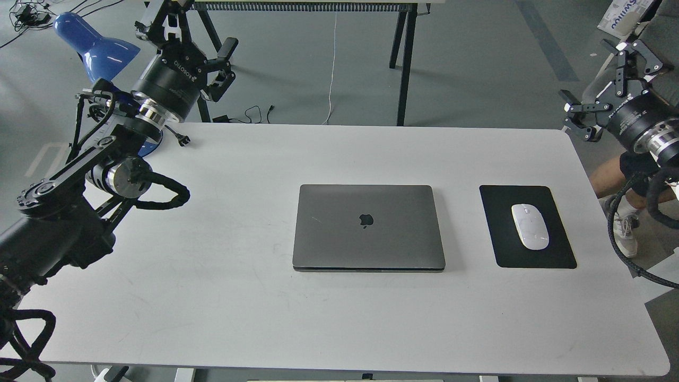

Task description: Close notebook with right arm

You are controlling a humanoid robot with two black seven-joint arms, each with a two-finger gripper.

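- White and wide, the table (212, 297) filled most of the view, and its front edge ran along the bottom of the view.
- On the table, a bit right of the middle, lay the notebook (368, 227).
- It was shut flat, with its grey lid facing up and a dark apple mark in the middle of the lid.
- Nothing was touching the notebook.
- Just to the right of it lay a black pad (533, 227), with a gap between the two.
- A white mouse (529, 226) sat on the pad.
- The right arm (644, 127) came in from the right side and stayed off past the table's far right corner.
- Its claw, the right gripper (604, 79), was up in the air with its fingers spread wide and nothing between them.
- That claw was well apart from the notebook.
- The left arm (79, 175) came in from the left and reached up over the table's far left corner.
- Its claw, the left gripper (199, 53), had its fingers spread too, and it held nothing.
- A blue lamp (95, 45) stood behind the left arm.
- Black cable looped beside each arm.
- Past the table was grey floor and the black legs of a second table.
- By the right edge, a person's leg and a white shoe (626, 233) showed.
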